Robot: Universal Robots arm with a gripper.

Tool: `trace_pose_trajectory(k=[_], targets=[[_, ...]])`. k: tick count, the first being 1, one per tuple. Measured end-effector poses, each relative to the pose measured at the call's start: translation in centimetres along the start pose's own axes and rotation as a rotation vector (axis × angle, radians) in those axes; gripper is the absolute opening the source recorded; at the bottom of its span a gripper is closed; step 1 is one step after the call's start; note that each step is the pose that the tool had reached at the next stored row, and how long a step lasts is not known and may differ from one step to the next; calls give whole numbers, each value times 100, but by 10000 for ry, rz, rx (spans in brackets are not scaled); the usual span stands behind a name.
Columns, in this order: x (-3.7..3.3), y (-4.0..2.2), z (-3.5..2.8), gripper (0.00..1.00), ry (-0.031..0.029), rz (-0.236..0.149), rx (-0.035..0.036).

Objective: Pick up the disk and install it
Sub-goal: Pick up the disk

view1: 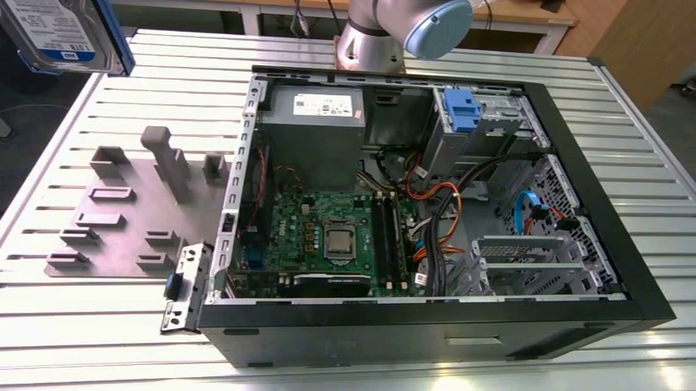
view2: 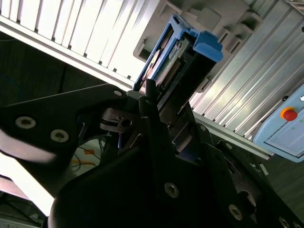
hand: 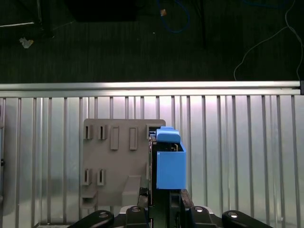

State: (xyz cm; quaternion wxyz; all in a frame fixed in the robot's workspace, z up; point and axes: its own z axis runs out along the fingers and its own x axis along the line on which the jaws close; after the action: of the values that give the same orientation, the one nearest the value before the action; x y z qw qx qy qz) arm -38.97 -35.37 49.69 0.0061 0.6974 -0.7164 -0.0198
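Observation:
The disk (view1: 57, 34), silver with a white-and-blue label and a blue carrier edge, hangs high over the table's far corner at the exterior view's left. In both wrist views my gripper (hand: 164, 195) (view2: 164, 102) is shut on it. The disk (hand: 169, 164) (view2: 183, 50) shows edge-on, with its blue carrier sticking out past the black fingers (view2: 149, 99). It hangs above the grey slotted holder plate (hand: 116, 156), near that plate's edge and clear of it. The open computer case (view1: 609, 195) lies on the table toward the exterior view's right.
The holder plate (view1: 125, 216) with its upright posts lies beside the case. Inside the case are a grey power supply (view1: 315, 122), a motherboard (view1: 332, 236), cables and a drive bay with a blue tab (view1: 462, 110). The arm's base (view1: 376, 41) stands behind the case. The slatted table's edge (hand: 152, 86) borders dark floor.

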Motion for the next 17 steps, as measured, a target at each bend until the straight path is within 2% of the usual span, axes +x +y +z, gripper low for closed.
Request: trace_pose_trajectory(k=[17], targets=[[-7, -265, -10, 35, 0, 0, -11]])
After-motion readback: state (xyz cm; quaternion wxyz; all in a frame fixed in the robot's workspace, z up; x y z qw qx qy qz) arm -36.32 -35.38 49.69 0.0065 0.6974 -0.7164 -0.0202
